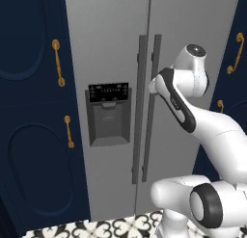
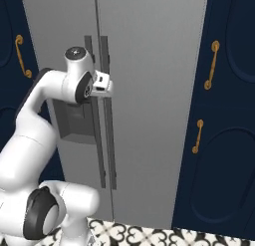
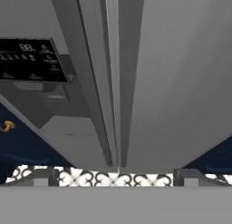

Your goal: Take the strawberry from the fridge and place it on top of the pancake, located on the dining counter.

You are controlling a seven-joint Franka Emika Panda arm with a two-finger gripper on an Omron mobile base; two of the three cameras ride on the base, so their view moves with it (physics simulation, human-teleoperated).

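Navy cabinets with gold handles (image 1: 59,62) flank the tall grey double-door fridge (image 1: 111,49), both doors closed. Its two long dark vertical handles (image 1: 147,107) run beside a black dispenser panel (image 1: 109,112). Directly before those handles, the robot's hand (image 3: 118,177) hovers with fingers spread wide, holding nothing.

The fridge (image 1: 111,49) has a smooth, matt grey face like brushed metal, with darker matt grey handles (image 1: 143,112). Its dispenser panel (image 1: 108,92) is flat black and slightly glossy. The cabinets (image 1: 29,136) look like navy painted wood, smooth with a soft sheen, and carry shiny brass-like handles (image 1: 58,62). The arm (image 1: 212,131) is glossy white plastic with dark joints. The floor (image 2: 149,235) is smooth patterned tile.
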